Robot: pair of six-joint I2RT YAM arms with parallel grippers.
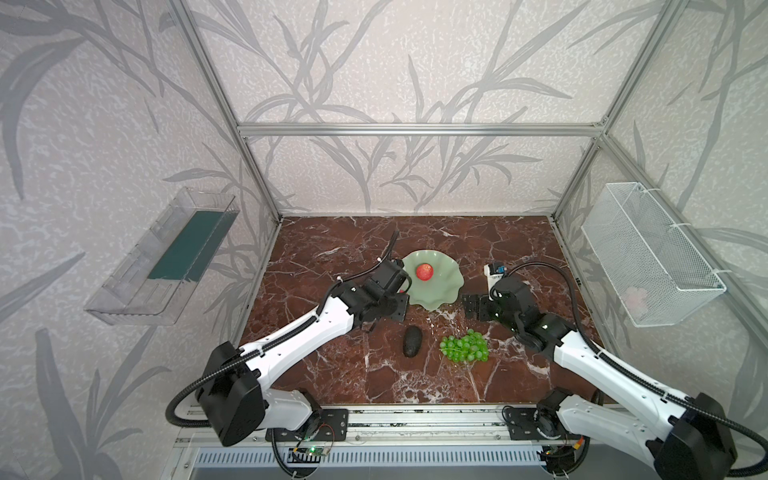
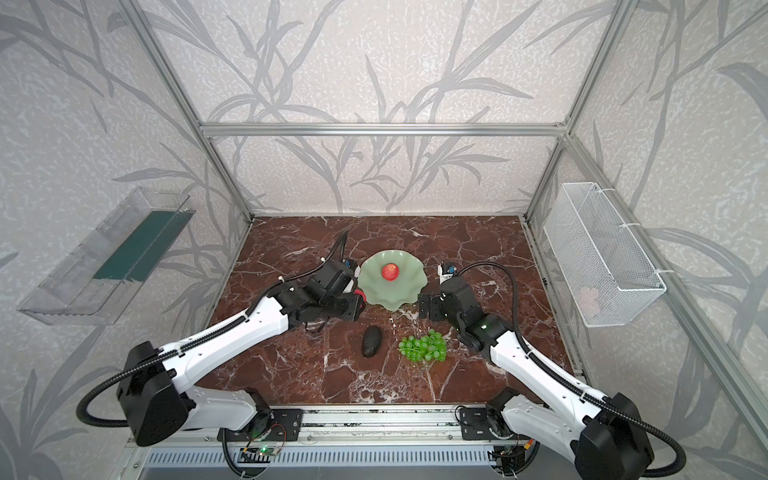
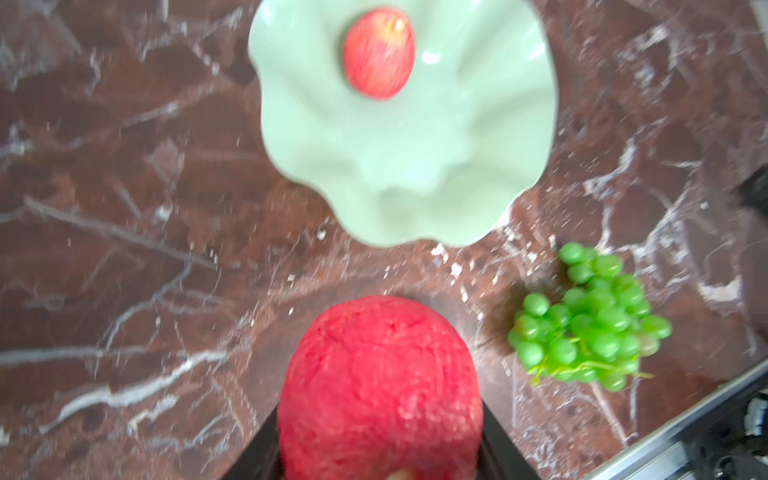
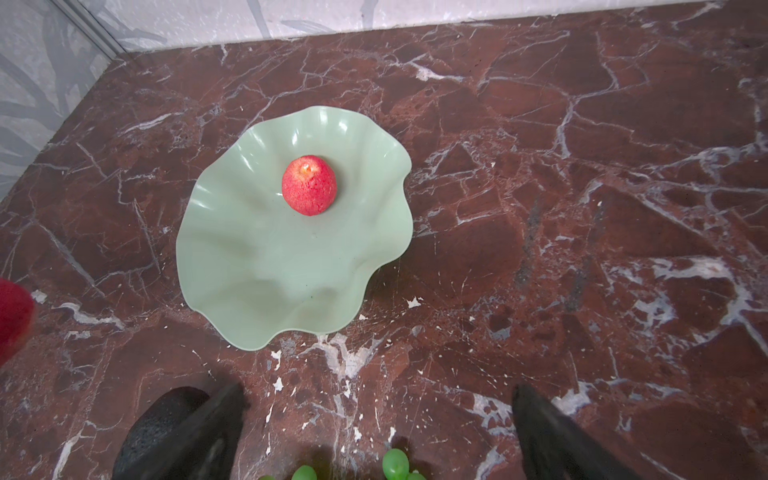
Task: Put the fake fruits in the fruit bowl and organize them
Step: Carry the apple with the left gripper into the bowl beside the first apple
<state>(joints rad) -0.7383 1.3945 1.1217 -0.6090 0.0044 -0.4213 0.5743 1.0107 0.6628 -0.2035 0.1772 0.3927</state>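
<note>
Left gripper [image 2: 357, 303]: clenched on the second apple [image 3: 380, 386], at the near-left edge of the fruit bowl [image 1: 440, 286]. Right gripper [image 4: 378, 415]: jaws spread wide with nothing between them, just right of the bowl on its near side.

Hazards, as I judge them:

1. Fruit bowl. The dish is shallow, with a wavy rim, and my left gripper sits close beside that rim. Carrying the apple in too low could clip the rim and slide or tip the dish.
2. Grapes [image 1: 464, 345]. They lie on the table [image 1: 332, 374], near and slightly right of the bowl. A pinch may catch only a few berries, and the bunch could then sag or drop.
3. Avocado [image 1: 412, 341]. It lies near the bowl, on its near side, slightly right of the left gripper. Its smooth oval shape may slip from the jaws, and a careless left-arm retreat could nudge it.
4. Apples. The first apple [image 1: 424, 272] rests toward the far middle of the bowl. Releasing the held one from a height could send it rolling into the first, or over the low rim (round fruit, shallow dish).

Surroundings: the two grippers flank the bowl, so reaching in with both would crowd the space. The wire basket [image 1: 648, 253] on the right wall and the clear tray [image 1: 162, 257] on the left wall stand well apart and block nothing.
</note>
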